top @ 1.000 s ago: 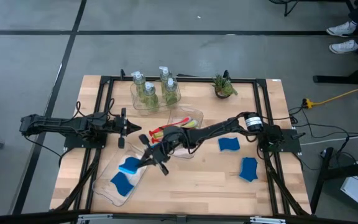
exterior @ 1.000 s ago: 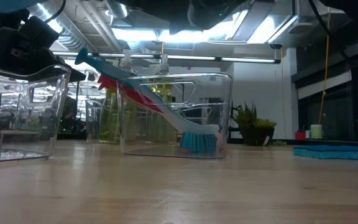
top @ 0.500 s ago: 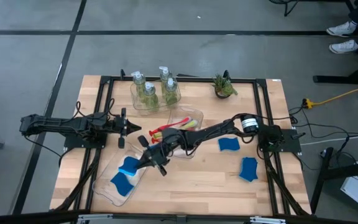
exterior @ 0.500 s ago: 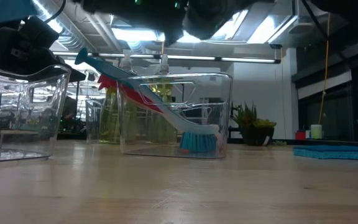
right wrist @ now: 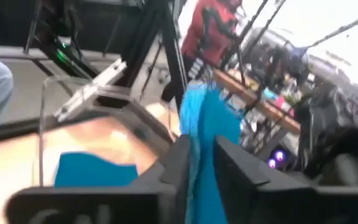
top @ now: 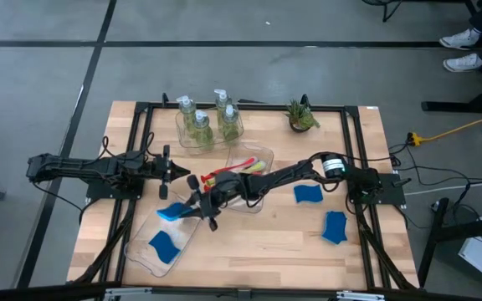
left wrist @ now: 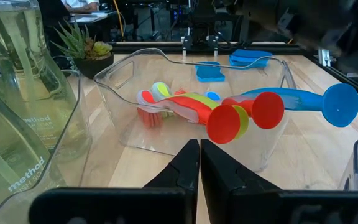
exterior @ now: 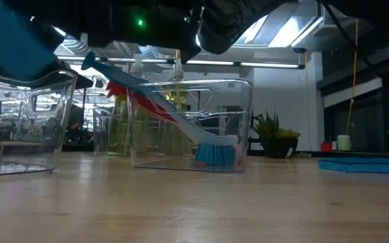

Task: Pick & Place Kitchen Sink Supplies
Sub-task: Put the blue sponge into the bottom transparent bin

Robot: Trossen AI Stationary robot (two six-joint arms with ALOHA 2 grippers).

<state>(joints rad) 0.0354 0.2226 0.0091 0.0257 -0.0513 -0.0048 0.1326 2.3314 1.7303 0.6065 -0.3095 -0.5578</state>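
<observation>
Far left, the left gripper [top: 184, 176] hangs over the table's left side with its fingers [left wrist: 188, 163] pressed together on nothing, pointing at the brush tray [top: 258, 155]; below it, at the front left, the clear sponge tray [top: 141, 251] has one blue sponge [top: 161, 245] lying flat inside; over that tray's upper end the right gripper [top: 192, 208] is stretched across from the right, and a second blue sponge piece [top: 172, 210] sits between its fingers [right wrist: 174, 163], which stand slightly apart around it; whether they actually pinch it or have let go I cannot tell; centre now, the red, blue and yellow-green brushes [left wrist: 185, 106] lean in the brush tray, handles poking over the rim; behind it, four pump bottles [top: 199, 119] stand together in their own clear tray [top: 182, 140]; to the right, two more sponges [top: 308, 194] lie on bare wood, well apart from the trays; the potted plant [top: 300, 115] stands at the back right.
</observation>
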